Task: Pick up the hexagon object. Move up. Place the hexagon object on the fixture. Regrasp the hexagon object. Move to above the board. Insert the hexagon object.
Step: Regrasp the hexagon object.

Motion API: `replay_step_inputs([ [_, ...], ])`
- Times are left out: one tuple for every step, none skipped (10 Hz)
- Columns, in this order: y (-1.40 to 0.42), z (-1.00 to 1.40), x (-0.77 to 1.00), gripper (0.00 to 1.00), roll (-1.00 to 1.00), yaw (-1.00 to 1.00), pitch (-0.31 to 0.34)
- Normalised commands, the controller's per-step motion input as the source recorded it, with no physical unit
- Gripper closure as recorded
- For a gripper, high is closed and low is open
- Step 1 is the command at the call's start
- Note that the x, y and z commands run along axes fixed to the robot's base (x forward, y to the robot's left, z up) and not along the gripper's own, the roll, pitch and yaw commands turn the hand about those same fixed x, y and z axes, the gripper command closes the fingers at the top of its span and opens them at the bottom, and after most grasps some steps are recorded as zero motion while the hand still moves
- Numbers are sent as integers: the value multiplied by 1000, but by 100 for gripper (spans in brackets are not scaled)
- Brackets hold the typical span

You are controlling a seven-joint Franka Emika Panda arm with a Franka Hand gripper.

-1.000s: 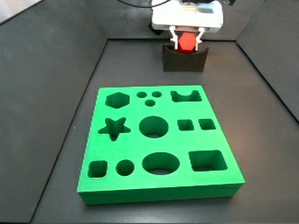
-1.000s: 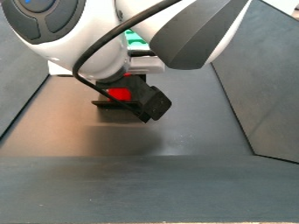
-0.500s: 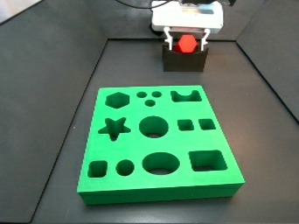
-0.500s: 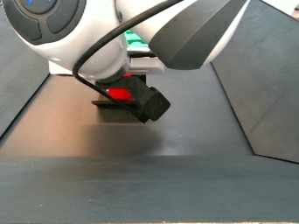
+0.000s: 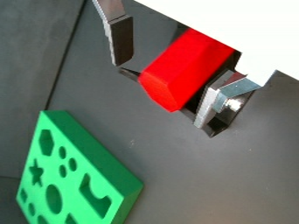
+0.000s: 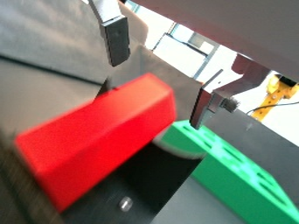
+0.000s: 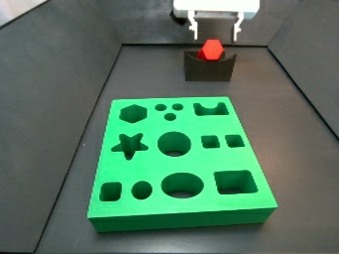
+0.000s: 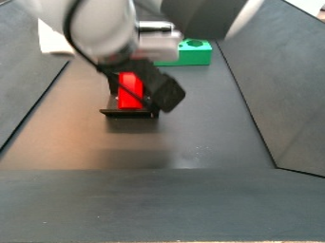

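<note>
Clearance between pincer and piece is the point on which we judge the regrasp to turn. In both wrist views the gripper [image 5: 176, 74] stands spread, its flat silver finger plates [image 5: 121, 39] to either side of the small bright red hexagonal prism block [image 5: 184, 70] with a gap on each side; we see no pad touching it. The block's long axis runs across the line between the fingers, one hexagonal end face turned toward the camera in a wrist view [image 6: 100, 140].

In a side view the red block [image 7: 209, 48] rests in the notch of the small dark grey-black fixture [image 7: 208, 67], and the gripper [image 7: 216, 18] hangs directly above it, apart from it. The coming move, as we judge it, is a further rise away, leaving the block in the fixture.

Nothing stands between pincer and piece. Well apart lies the large bright green slab with shaped cut-outs [image 7: 177, 164], its hexagonal hole [image 7: 129, 110] unoccupied, so insertion is not yet done. The dark floor [image 7: 302, 159] around carries nothing else that we can make out.
</note>
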Motion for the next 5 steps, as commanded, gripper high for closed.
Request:
replay_step_inputs([
  [3,915,-32,0,69,11,35],
  [7,728,-27,0,63,9,51],
  [6,477,-25,0,58,3,74],
  [8,288,-24,0,61,-6,81],
  [-784,866,-141,0,1000,32,57],
])
